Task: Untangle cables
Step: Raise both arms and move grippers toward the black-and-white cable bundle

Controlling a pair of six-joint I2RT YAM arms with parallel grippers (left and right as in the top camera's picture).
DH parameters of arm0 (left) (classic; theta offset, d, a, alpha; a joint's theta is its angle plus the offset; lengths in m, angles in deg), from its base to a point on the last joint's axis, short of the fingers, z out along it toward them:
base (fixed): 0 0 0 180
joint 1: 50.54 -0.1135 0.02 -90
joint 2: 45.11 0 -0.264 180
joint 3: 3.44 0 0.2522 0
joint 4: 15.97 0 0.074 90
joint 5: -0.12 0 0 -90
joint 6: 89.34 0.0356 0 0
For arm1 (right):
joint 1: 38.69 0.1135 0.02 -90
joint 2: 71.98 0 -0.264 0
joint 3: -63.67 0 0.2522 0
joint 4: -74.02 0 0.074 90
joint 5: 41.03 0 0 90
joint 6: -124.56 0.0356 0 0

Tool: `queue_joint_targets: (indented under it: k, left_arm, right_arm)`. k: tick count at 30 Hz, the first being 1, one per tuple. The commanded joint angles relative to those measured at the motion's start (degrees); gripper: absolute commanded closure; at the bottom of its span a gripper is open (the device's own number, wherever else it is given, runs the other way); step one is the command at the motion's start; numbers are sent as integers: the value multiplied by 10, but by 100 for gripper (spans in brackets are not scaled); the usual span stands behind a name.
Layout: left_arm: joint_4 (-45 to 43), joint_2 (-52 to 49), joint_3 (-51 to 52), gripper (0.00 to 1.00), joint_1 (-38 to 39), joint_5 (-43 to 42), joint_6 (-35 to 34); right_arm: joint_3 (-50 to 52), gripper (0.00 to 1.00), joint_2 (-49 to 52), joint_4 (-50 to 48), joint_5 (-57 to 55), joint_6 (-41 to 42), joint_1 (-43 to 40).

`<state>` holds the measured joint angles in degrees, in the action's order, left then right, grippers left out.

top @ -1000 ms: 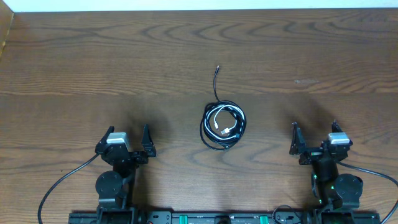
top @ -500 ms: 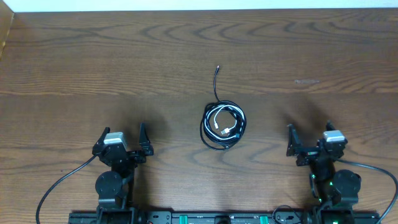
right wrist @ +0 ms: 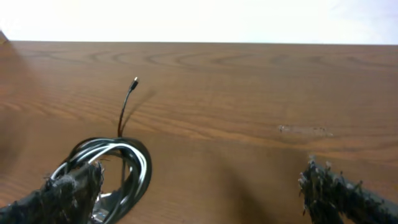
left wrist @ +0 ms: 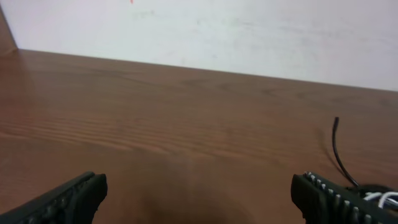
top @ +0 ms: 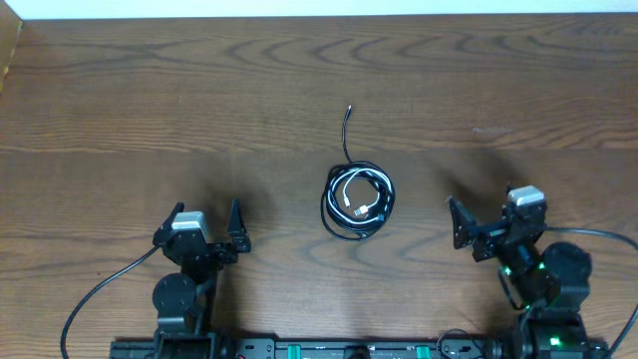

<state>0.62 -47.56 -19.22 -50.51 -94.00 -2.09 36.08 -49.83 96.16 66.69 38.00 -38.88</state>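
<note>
The cables lie in one small coil at the table's middle. The black cable forms the outer loops and sends a straight tail toward the far edge. The white cable is wound inside it with its plugs near the centre. My left gripper stands open, well to the left of the coil and nearer the front edge. My right gripper is open to the coil's right, angled toward it. In the right wrist view the coil sits by my left fingertip. The left wrist view shows the black tail at far right.
The bare wooden table runs out on all sides of the coil. A faint pale scuff marks the wood at the right rear. Thick black arm cables trail off each wrist to the side.
My right gripper has moved left and slightly forward, turning toward the coil. The left gripper has hardly moved. The cables lie as before.
</note>
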Motion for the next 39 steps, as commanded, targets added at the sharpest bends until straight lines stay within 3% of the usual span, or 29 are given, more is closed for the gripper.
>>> queue_joint_targets:
  k: [1,8,15,19,28,32,39]
  left_arm:
    - [21,-28,-54,0,-2,-17,1]
    - [40,-155,-167,0,-2,-47,1]
    - [62,-302,-293,0,-2,-145,-21]
    - [117,-373,-376,0,-2,-207,-23]
    - [251,-485,-515,0,-2,-255,-51]
    - [286,-540,-555,0,2,-303,-51]
    - [314,-654,-611,0,47,-301,-55]
  right_arm:
    - [-54,1,32,25,14,3,3]
    - [-125,1,58,96,16,-29,3]
    - [-167,1,84,145,31,-35,3]
    - [-190,1,111,149,60,-35,3]
    - [-261,1,203,183,110,-35,3]
    - [-305,1,256,221,110,-35,3]
    - [-395,1,358,271,110,-36,3]
